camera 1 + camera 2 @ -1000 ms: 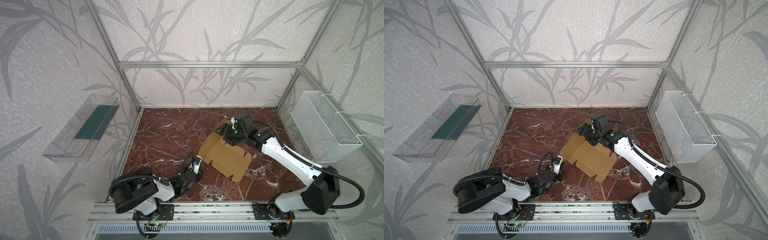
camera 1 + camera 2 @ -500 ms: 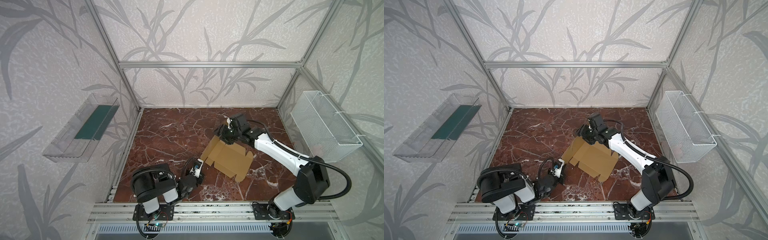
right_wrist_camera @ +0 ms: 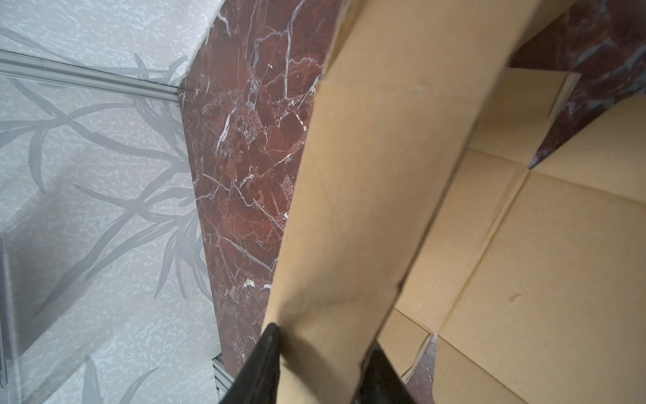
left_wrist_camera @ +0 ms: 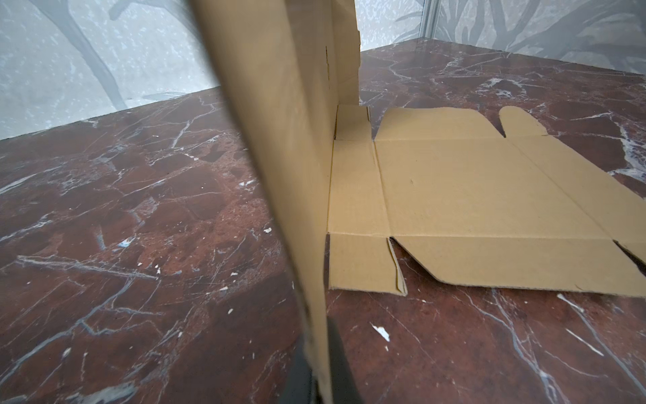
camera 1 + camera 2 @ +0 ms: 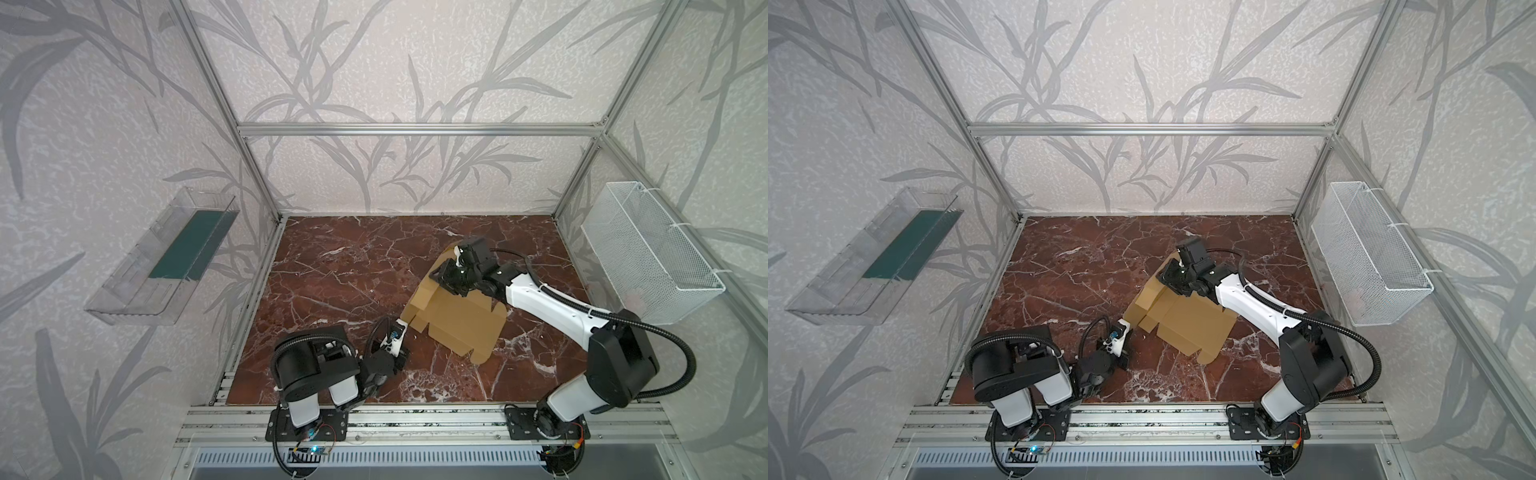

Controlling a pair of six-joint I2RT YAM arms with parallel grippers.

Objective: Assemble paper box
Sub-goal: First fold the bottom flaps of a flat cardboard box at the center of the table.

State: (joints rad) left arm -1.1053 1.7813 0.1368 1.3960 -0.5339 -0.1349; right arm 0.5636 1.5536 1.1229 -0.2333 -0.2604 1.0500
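Cardboard paper box [image 5: 461, 320] lies mostly flat on the surface [image 5: 332, 270]. Left fingers [image 4: 341, 370] pinch its raised flap; right fingers [image 3: 262, 363] straddle that flap too, can't tell how tight.

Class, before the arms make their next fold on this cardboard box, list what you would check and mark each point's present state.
1. Left gripper clamped on the raised flap of the paper box: ok.
2. Right gripper fully closed on that flap: cannot tell; its fingers straddle it.
3. Flap standing up from the base panel: ok.
4. Base panel flat on the table: ok.
5. Other side flaps folded up: not ok; they lie flat.
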